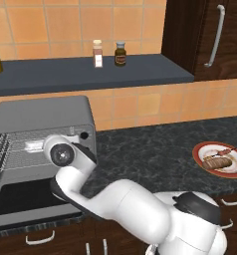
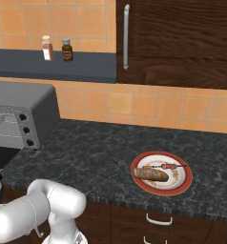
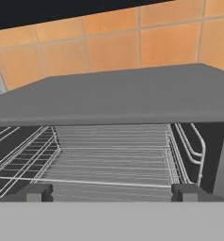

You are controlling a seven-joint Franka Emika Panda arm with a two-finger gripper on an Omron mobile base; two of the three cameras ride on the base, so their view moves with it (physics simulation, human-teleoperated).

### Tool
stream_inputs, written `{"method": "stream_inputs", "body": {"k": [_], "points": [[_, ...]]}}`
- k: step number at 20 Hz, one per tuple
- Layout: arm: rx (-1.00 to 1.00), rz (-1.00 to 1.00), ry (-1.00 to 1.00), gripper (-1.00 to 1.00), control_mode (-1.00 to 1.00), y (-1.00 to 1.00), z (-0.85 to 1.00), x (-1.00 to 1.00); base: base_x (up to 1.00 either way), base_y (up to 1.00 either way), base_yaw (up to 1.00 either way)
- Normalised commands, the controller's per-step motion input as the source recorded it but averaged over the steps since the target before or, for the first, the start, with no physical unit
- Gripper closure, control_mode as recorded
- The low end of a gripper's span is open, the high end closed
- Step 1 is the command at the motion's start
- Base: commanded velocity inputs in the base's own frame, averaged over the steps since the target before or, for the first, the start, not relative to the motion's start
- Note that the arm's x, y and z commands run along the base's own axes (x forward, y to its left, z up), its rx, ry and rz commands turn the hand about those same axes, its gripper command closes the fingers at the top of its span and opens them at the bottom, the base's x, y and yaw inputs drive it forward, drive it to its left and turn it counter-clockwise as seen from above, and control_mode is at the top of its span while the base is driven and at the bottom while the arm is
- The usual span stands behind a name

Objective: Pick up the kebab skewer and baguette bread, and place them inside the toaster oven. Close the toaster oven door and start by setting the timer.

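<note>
fingers (image 3: 112, 192) gaped wide and empty at the toaster oven (image 1: 43, 119), far left; kebab skewer (image 2: 171, 166) and baguette bread (image 2: 151, 174) waited lower right, so a long swing risked clipping the toaster oven door (image 1: 28, 196).

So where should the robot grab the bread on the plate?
Probably around the middle of the baguette bread, coming straight down from above. It lies flat on the plate, long and narrow, so the fingers would best close across its narrow width. The kebab skewer lies just behind it, so the far finger needs care there. The tool is open, facing the toaster oven.
</note>
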Motion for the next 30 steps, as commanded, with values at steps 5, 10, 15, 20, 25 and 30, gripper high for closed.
{"method": "stream_inputs", "body": {"k": [5, 10, 15, 20, 25, 30], "points": [[0.00, -0.07, 0.00, -1.00, -1.00, 0.27, -0.20, 0.11, 0.00, 0.00, 0.00], [0.00, 0.00, 0.00, -1.00, -1.00, 0.05, -0.19, 0.14, 0.00, 0.00, 0.00], [0.00, 0.00, 0.00, -1.00, -1.00, 0.00, -0.07, 0.13, 0.00, 0.00, 0.00], [0.00, 0.00, 0.00, -1.00, -1.00, 0.00, -0.09, 0.16, 0.00, 0.00, 0.00], [0.00, 0.00, 0.00, -1.00, -1.00, 0.03, -0.05, 0.28, 0.00, 0.00, 0.00], [0.00, 0.00, 0.00, -1.00, -1.00, 0.09, -0.21, 0.32, 0.00, 0.00, 0.00]]}}
